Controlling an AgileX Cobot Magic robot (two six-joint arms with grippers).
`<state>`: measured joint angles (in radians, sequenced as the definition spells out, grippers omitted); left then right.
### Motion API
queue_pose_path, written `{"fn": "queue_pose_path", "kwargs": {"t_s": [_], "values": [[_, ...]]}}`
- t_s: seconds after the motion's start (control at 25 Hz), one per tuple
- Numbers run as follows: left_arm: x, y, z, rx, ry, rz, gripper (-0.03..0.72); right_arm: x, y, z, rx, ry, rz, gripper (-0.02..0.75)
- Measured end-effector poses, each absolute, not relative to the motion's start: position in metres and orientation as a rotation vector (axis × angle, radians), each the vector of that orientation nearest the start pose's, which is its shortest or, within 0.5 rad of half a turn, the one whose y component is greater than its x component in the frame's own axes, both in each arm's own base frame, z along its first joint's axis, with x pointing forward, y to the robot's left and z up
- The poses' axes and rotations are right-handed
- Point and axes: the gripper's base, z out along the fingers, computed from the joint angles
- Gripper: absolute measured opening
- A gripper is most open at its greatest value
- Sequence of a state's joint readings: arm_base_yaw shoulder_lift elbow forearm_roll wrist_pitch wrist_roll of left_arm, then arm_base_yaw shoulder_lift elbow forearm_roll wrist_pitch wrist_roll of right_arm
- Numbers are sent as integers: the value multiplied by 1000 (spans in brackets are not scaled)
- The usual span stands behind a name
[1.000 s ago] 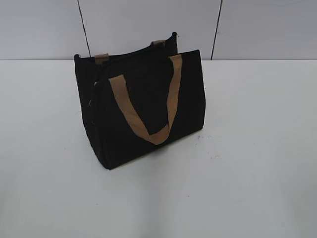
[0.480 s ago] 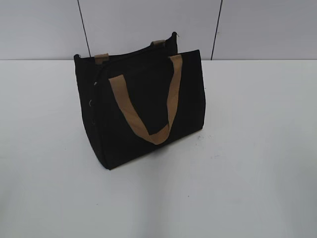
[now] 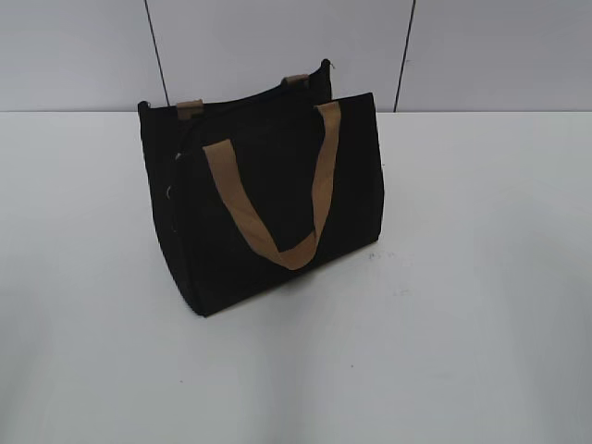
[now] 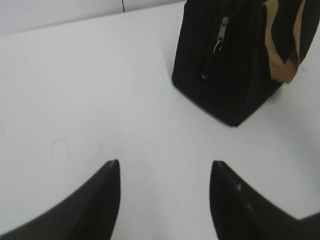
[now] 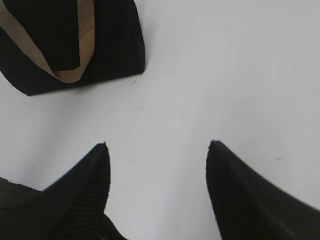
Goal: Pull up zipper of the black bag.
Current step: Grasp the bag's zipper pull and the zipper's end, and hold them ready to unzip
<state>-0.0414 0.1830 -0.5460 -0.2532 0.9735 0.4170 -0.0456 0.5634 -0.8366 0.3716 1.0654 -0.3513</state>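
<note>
Black fabric forms the boxy bag (image 3: 268, 199), which stands upright on the white table (image 3: 481, 277), left of centre in the exterior view, its narrow end panel turned to the left and its broad face toward the camera. A tan strap (image 3: 277, 199) hangs in a loop down that face; the two ends of a second strap (image 3: 190, 107) show at the top rear edge. On the end panel the zipper (image 3: 176, 190) runs as a thin dark vertical line, with small silver glints along it. In the exterior view the pull is too small to resolve, and how far the track is closed cannot be told.

Left wrist view: the bag (image 4: 235, 60) sits at upper right, cut off by the top and right edges. Here the silver pull (image 4: 221, 34) hangs against the dark end panel near the frame top; the track below it is hard to make out. The left gripper (image 4: 165, 170) is above bare table, well apart from the bag, jaws spread wide with nothing between them.

Right wrist view: the bag's lower corner (image 5: 100, 45) and strap loop (image 5: 60, 50) fill the upper left, the rest cut off; the zipper is out of sight. The right gripper (image 5: 157, 150) is likewise over bare table, near the bag but not touching it, jaws spread and empty.

Neither arm appears in the exterior view.
</note>
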Motion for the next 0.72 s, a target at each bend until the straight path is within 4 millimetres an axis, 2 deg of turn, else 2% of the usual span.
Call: {"fn": "queue_pose_path", "kwargs": {"t_s": [0.2,0.4,0.48,0.72], "values": [[38,-27,306,543,1941,-102,430,100,28,374,-395,2221,252,470],[66,-32,309,653,1905,-97,428,130,35,384,-512,2250,267,470],[79,-35,310,684,1883,-114,428,149,39,383,-566,2291,284,470],[117,-44,302,800,1878,-168,426,180,56,394,-698,2301,320,470]]}}
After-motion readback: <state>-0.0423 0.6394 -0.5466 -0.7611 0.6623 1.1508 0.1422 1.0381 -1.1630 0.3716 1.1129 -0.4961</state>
